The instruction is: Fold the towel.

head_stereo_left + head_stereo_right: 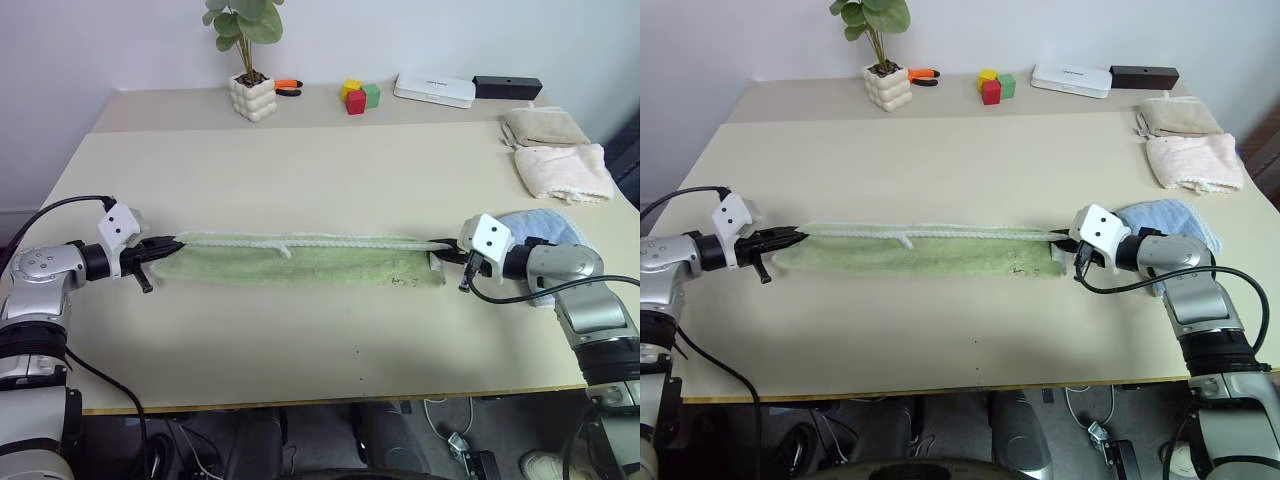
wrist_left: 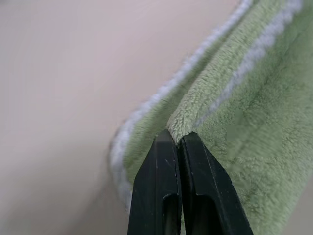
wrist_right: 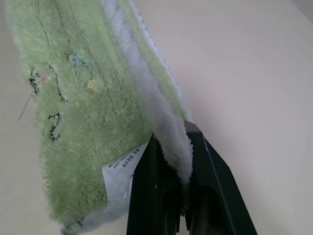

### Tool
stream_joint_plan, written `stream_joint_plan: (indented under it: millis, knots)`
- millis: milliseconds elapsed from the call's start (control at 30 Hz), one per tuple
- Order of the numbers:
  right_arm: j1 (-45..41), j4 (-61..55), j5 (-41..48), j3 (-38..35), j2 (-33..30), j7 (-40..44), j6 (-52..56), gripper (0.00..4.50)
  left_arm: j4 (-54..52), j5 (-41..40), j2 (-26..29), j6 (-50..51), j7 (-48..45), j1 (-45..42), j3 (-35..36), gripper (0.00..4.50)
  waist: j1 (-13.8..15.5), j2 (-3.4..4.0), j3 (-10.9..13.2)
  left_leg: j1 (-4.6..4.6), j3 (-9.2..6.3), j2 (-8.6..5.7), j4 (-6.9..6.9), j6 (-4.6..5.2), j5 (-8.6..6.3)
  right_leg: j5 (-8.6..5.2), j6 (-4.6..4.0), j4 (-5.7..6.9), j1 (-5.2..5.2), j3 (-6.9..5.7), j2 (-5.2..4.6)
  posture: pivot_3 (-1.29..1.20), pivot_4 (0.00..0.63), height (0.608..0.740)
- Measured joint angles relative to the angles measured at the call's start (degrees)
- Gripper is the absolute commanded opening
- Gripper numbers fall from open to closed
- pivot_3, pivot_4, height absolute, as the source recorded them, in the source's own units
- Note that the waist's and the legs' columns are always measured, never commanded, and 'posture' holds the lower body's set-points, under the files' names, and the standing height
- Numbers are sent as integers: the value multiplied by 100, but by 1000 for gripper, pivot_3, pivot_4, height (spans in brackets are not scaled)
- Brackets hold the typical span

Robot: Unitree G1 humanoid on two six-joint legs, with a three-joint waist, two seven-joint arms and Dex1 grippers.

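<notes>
Right wrist view: towel [image 3: 83, 107] label [image 3: 120, 169], unreadable print.

The print on the towel's [image 3: 83, 122] white label [image 3: 121, 172] is too small to read — the right gripper [image 3: 171, 142] hides one corner.

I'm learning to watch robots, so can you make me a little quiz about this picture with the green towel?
1. True or false: the towel lies folded into a long strip on the table.
2. What does the left end effector grip? A) the plant pot B) the towel's end C) a red block
3. Fill in: the right end effector is shut on the towel's other ____.

Key: 1 true; 2 B; 3 end.
</notes>
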Motion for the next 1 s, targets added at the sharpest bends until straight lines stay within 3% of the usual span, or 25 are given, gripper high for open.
stream_joint_plan:
  millis: [100,200,433,467,667,867,967,1000]
  knots:
    - [-41,93,-125,106,67,-56,-32,0,2,2,-126,12,96,83,-1,33,7,-1,0,0,0,0,1,0,0,0,0,1,0,0,0,0,150,740]
    - [-133,253,-202,127,230,-162,-49,918,10,-71,-197,432,59,78,0,864,6,-1,0,0,0,0,1,0,0,0,0,2,0,0,0,0,150,740]
    - [-264,422,-335,143,318,-422,-133,4178,36,-64,-313,565,416,-76,48,4142,7,-1,0,0,-3,0,1,0,0,0,0,3,0,-2,0,0,150,740]
    - [-265,423,-337,143,318,-453,-127,4481,85,-64,-317,611,510,-156,64,4171,7,-1,0,0,-4,0,1,0,0,0,0,3,0,-3,0,0,150,740]
    - [-387,530,-329,113,498,-776,-26,4481,572,-173,-399,1013,1227,-731,445,4171,-5,-1,1,0,-5,-1,0,0,0,0,0,3,-1,-3,0,0,150,740]
    - [-466,521,-143,-120,635,-1076,170,4481,649,-198,-408,1120,1299,-765,513,4171,1,-1,1,0,-5,-2,0,-1,0,1,0,5,-1,-4,-1,0,150,740]
    - [-499,345,111,-331,693,-1156,436,3656,580,-353,-452,1490,1251,-765,625,3331,3,-1,1,-2,-8,-1,0,-1,0,1,0,5,-1,-6,-1,0,150,740]
    - [-499,257,168,-375,709,-1187,523,3191,529,-420,-462,1617,1263,-765,689,2870,4,-2,1,-3,-9,-1,0,-1,0,1,0,5,-1,-6,-1,0,150,740]
